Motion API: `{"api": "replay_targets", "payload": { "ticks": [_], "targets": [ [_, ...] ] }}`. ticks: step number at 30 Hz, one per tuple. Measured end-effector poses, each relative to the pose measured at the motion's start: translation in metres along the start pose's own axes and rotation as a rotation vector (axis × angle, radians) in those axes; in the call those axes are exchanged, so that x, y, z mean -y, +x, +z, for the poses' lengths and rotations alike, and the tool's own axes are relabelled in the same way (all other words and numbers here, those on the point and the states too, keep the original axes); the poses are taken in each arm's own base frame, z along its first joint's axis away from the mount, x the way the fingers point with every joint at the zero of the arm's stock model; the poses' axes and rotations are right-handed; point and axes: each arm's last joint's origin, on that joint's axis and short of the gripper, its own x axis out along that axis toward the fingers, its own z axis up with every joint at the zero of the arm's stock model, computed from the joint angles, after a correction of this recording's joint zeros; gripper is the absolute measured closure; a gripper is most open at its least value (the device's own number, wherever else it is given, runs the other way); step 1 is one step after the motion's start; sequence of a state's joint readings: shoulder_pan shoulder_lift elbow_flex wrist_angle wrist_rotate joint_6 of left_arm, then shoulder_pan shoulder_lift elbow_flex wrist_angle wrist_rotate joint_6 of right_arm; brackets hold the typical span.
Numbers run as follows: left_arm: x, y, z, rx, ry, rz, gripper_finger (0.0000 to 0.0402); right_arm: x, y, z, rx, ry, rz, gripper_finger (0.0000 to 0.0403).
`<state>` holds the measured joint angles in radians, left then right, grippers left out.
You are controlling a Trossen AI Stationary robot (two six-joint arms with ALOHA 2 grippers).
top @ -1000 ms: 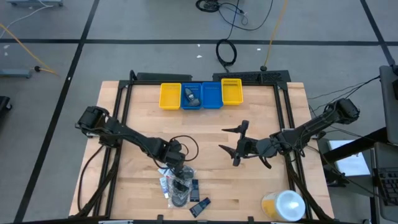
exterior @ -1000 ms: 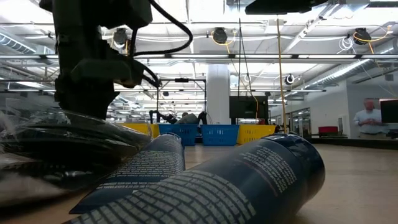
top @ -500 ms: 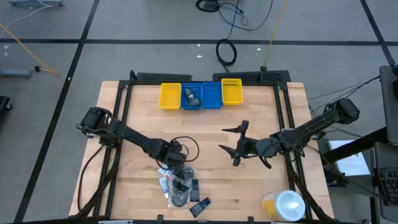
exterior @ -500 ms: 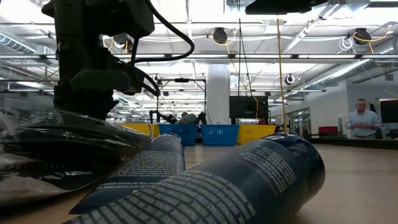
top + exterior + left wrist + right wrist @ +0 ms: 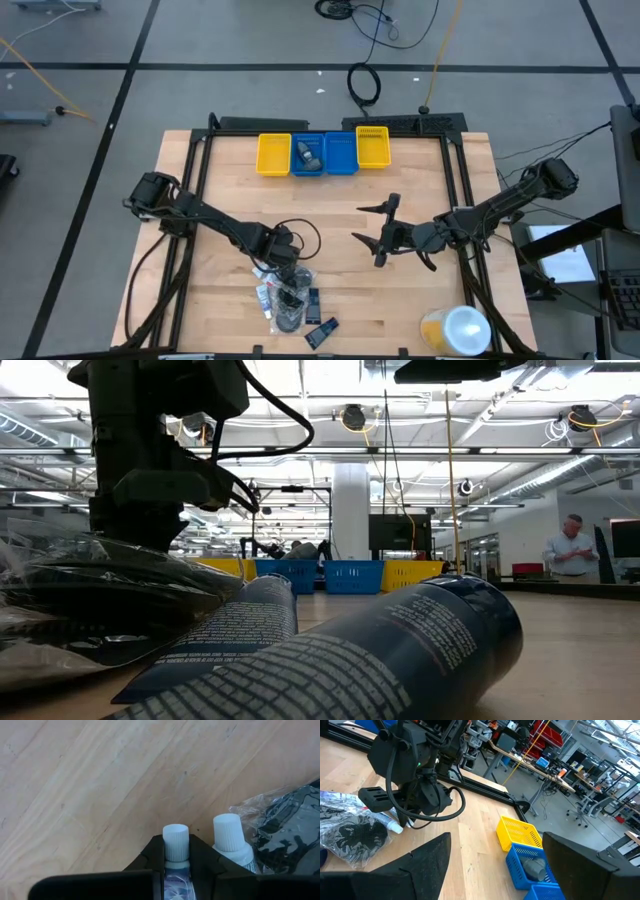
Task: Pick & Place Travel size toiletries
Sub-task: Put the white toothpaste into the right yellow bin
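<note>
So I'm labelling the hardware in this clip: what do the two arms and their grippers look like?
Both arms are dark, nearly black, jointed links. The left gripper has a chunky black wrist housing with a looping black cable. The right gripper has two long, thin, pointed black fingers. No markings are readable.

Hidden or cut-off items, placed from the left gripper:
- Tube between its jaws: only the white cap shows; the body is covered.
- Second tube just beside: lower part cut off by the picture's edge.
- Clear bag beyond it: contents a dark mass, not identifiable.
- Toiletries pile under it, high view: items too small to separate.
- Blue bin across the table: grey contents indistinct.
</note>
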<state>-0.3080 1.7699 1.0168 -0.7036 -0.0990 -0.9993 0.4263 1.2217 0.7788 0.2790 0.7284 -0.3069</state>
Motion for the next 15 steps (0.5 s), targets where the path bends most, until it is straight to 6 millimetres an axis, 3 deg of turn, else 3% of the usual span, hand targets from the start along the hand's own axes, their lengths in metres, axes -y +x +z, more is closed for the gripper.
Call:
{"api": "replay_targets", "payload": {
  "ticks": [6,15],
  "targets": [
    [-0.003,-0.008,0.004,0.02,-0.014,-0.02,0.0347,0.0,0.0,0.0,0.0,0.001,0.0,0.0094],
    [-0.016,-0.052,0.024,0.263,0.025,-0.099,0.0357,-0.005,0.003,-0.003,-0.005,0.03,0.044,0.0094]
  ]
}}
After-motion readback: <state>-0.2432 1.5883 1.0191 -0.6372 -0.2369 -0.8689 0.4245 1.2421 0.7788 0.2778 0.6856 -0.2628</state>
